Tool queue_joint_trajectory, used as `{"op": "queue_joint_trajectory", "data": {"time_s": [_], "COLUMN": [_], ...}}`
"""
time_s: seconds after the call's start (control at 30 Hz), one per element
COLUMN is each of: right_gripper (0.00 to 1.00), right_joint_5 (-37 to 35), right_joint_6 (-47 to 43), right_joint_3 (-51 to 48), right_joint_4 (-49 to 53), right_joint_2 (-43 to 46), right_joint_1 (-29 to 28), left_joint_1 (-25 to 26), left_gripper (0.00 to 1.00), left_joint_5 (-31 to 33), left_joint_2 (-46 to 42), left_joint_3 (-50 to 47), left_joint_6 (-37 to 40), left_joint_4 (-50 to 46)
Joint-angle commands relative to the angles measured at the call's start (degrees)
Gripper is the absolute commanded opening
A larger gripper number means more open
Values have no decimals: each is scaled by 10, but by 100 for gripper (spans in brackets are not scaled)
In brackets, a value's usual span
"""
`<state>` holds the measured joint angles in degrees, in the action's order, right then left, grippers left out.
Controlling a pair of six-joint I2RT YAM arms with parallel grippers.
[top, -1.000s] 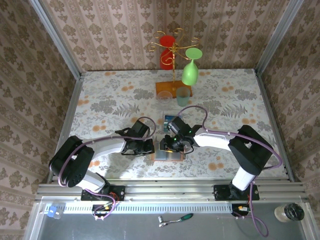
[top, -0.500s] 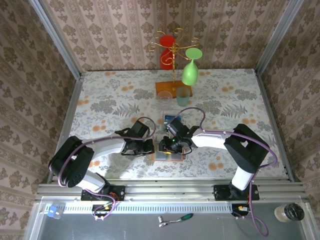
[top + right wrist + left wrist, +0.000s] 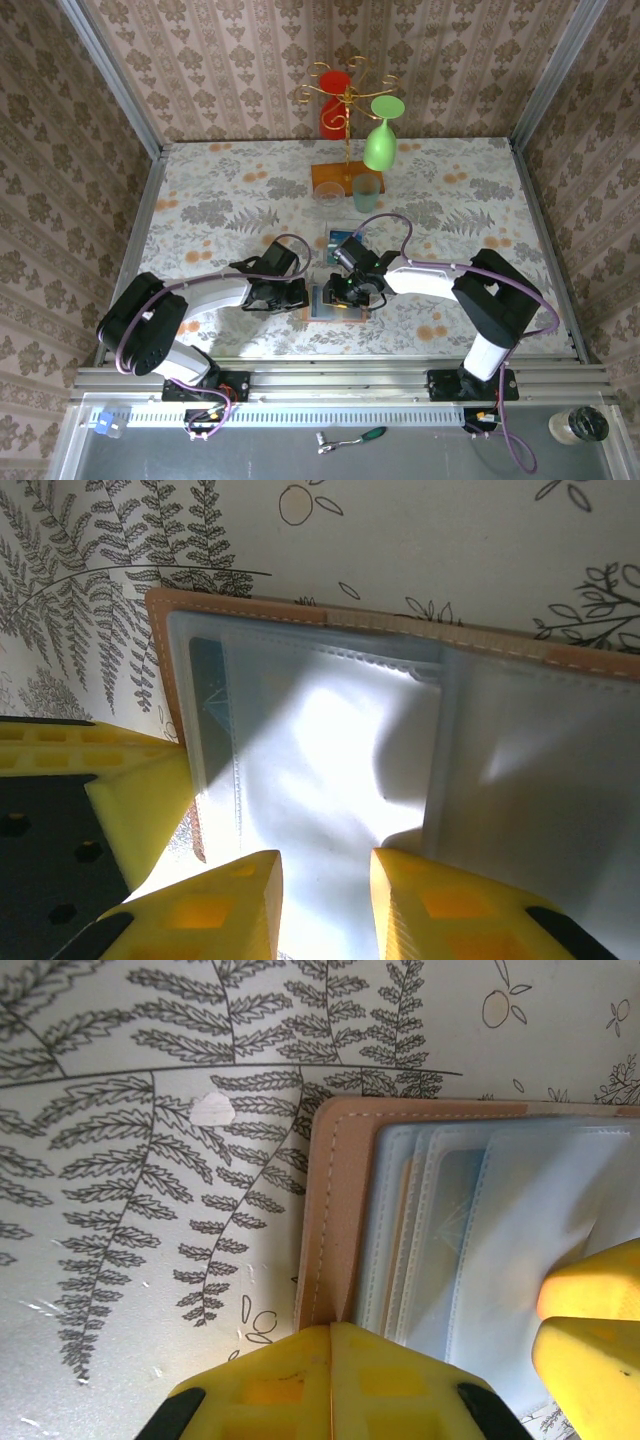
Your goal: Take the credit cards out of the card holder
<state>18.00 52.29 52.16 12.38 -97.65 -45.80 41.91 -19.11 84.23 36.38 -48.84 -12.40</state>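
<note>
Card holder lies open on tablecloth, left tool closed at its edge, right tool slightly parted.

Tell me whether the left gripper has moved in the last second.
No. In the top view the left gripper stays at the card holder's left edge, just as far from the orange rack base as before.

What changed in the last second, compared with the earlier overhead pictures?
The right pincer crept slightly toward the near edge over the open card holder; nothing taken or released. The left pincer stayed shut at the holder's edge, and the holder kept its place.
</note>
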Motion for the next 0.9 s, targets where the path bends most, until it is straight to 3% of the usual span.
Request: {"op": "queue_joint_trajectory", "data": {"time_s": [0.0, 0.87], "right_gripper": [30, 29], "right_joint_5": [-24, 7], "right_joint_6": [-8, -4], "right_joint_3": [-6, -69], "right_joint_4": [26, -51], "right_joint_2": [15, 39], "right_joint_1": [-3, 15], "left_joint_1": [-5, -3], "left_gripper": [8, 11], "left_joint_5": [5, -6], "left_joint_2": [-3, -41], "left_joint_3": [-5, 40], "left_joint_6": [0, -15], "left_joint_4": [-25, -23]}}
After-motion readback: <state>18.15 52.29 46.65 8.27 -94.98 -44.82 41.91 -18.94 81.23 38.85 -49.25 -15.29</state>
